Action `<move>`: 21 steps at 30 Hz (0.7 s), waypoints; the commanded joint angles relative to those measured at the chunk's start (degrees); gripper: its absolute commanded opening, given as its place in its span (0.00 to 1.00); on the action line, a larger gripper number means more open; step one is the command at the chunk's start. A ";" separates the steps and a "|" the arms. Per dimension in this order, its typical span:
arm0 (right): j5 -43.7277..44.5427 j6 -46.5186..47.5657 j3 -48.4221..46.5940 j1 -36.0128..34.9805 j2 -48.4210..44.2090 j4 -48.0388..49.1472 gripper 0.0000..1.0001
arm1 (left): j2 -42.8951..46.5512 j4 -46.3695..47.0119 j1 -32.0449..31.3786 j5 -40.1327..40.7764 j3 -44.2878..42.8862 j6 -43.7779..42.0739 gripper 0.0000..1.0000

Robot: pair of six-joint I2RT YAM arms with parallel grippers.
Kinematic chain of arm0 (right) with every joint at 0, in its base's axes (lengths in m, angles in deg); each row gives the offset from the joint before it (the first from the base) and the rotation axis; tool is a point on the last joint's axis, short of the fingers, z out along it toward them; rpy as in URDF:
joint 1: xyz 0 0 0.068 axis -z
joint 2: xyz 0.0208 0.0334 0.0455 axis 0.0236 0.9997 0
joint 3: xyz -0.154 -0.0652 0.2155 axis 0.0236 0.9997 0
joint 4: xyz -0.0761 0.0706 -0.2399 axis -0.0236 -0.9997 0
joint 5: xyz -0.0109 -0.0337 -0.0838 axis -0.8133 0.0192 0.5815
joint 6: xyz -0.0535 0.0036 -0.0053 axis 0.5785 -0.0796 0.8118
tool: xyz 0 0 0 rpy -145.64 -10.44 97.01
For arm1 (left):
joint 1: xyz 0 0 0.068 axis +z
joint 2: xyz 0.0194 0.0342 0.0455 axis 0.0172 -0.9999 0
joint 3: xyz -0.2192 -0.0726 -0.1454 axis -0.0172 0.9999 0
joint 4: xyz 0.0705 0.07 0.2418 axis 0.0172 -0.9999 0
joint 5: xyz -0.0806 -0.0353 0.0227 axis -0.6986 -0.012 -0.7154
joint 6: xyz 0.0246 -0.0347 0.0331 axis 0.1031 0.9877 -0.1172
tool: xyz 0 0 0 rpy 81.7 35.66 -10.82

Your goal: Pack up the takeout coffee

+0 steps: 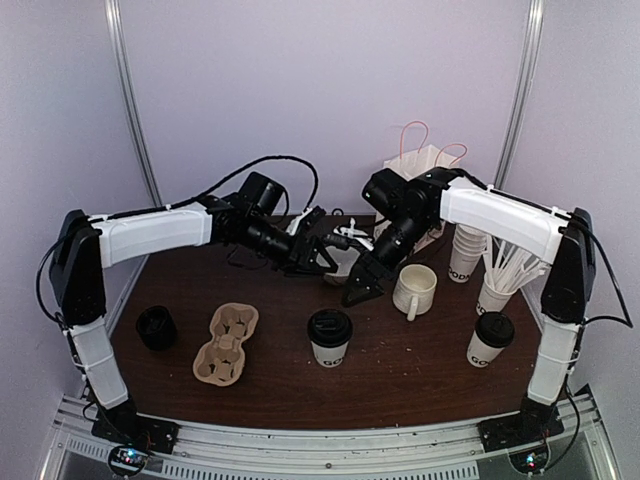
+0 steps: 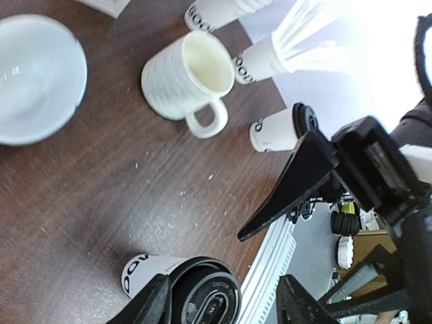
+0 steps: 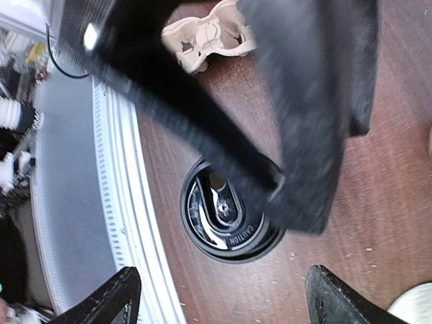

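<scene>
**Both tools released above the centre cup, coffees outside the carrier**

In the top view the centre cup [image 1: 329, 337] stands upright near the middle of the brown surface [image 1: 400, 385], with its black lid on. The second cup [image 1: 490, 340], also lidded and upright, stands well apart at its 3 o'clock, near the right edge. The cardboard carrier [image 1: 225, 343] lies at the centre cup's 9 o'clock. Both cups stand on the surface and neither touches the carrier.

The left tool [image 1: 335, 258] reaches in from the left and hangs at about 12 o'clock of the centre cup. It is released, with nothing between its fingers. Its wrist camera shows those fingers [image 2: 152, 307] spread either side of the lidded cup below.

The right tool [image 1: 362, 290] points downward at about 1 o'clock of the same cup and is also released. Its wrist camera looks down on the lid [image 3: 229, 219] between its own parted fingers [image 3: 111, 304]. A blurred black part of the other arm crosses in front. The two tools are close together, and I cannot tell whether they touch.

A ribbed white mug [image 1: 414, 290] sits at the centre cup's 2 o'clock, and a white bowl [image 2: 37, 77] sits to the left of it. At the far edge, near 12 to 1 o'clock, stands a paper bag [image 1: 420, 165]. To the right of the bag are a stack of cups [image 1: 465, 250] and a cup of stirrers [image 1: 500, 280]. A black round object [image 1: 156, 327] sits at the carrier's 9 o'clock.
</scene>
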 commanded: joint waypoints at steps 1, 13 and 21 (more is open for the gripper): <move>6.17 8.26 0.32 -0.62 -4.91 -0.77 0.88 | 4.07 -6.05 -0.05 7.20 -3.94 -5.94 0.55; 23.31 25.13 4.38 -10.97 -5.30 3.51 0.93 | 18.15 -10.93 6.32 41.64 2.70 -9.19 0.89; 27.10 25.62 2.24 -12.61 0.13 5.62 0.98 | 20.10 -10.53 9.00 38.03 5.04 -7.83 0.89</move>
